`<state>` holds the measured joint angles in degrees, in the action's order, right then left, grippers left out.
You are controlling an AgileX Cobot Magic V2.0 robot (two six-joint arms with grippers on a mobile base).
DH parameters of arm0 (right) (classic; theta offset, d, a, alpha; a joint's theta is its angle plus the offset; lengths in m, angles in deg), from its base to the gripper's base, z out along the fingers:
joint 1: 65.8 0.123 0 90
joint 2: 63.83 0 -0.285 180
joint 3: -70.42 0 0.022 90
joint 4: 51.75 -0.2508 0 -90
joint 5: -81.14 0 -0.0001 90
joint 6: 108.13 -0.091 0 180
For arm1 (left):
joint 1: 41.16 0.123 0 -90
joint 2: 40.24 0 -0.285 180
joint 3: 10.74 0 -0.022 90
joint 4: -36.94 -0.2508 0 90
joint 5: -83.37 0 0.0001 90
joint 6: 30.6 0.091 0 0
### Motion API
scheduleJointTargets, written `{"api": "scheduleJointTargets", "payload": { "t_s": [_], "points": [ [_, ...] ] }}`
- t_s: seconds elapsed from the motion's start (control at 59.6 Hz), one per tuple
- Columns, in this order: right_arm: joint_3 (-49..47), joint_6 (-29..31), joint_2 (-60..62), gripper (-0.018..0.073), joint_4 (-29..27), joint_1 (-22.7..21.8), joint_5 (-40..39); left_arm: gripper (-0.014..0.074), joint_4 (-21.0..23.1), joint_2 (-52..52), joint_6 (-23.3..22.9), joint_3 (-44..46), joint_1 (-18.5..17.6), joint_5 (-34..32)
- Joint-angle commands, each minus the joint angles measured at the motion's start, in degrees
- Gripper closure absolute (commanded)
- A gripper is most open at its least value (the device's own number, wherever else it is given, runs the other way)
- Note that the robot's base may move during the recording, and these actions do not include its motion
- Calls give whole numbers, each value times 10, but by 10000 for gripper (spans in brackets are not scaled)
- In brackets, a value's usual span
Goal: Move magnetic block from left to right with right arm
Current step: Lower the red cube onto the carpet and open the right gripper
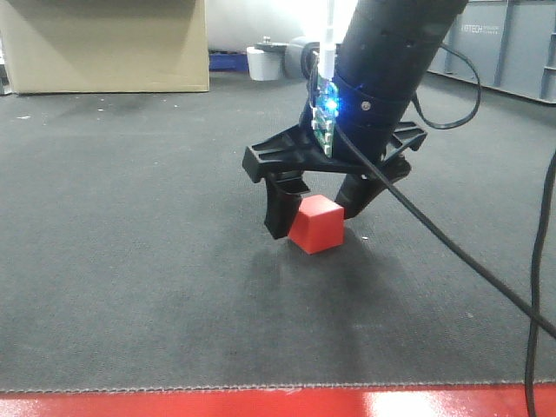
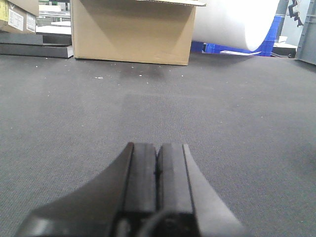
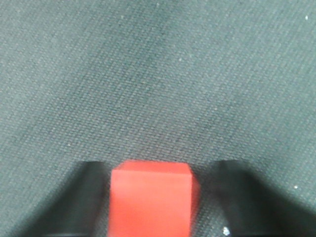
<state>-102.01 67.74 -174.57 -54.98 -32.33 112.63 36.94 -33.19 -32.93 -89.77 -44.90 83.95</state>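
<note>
The magnetic block is a small red cube resting on the dark grey mat, near the middle of the front view. My right gripper reaches down over it, open, with one black finger on each side. In the right wrist view the block fills the space between the fingers; the left finger is close against it and the right finger stands a little apart. My left gripper is shut with nothing in it and points out low over bare mat. It does not appear in the front view.
A large cardboard box stands at the back left, also in the left wrist view. A black cable hangs from the right arm across the right side. A red strip borders the mat's front edge.
</note>
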Motion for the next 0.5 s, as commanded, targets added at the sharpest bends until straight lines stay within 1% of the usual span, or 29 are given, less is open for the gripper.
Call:
{"api": "scheduleJointTargets", "payload": {
  "t_s": [0.0,0.101,0.168,0.218,0.269,0.319,0.336,0.42,0.453,0.487],
  "points": [
    [-21,5,50,-62,4,1,-18,713,0,-6,-4,-5,-2,-54],
    [-21,4,81,-48,4,1,-8,713,0,-6,-4,-5,-2,-54],
    [-19,4,109,9,3,1,-6,713,0,-6,-4,-5,-2,-54],
    [-16,4,130,76,3,1,-3,713,0,-6,-4,-5,-2,-54],
    [-10,4,162,192,3,1,-1,712,0,-6,-4,-5,-2,-54],
    [-1,4,187,288,3,1,-1,713,0,-6,-4,-5,-2,-54],
    [4,4,200,336,3,1,-1,713,0,-6,-4,-5,-2,-54],
    [31,4,251,482,3,1,-2,713,0,-6,-4,-5,-2,-54],
    [44,4,270,509,3,1,-6,713,0,-6,-4,-5,-2,-54],
    [63,4,295,500,3,1,-12,713,0,-6,-4,-5,-2,-54]
  ]
}}
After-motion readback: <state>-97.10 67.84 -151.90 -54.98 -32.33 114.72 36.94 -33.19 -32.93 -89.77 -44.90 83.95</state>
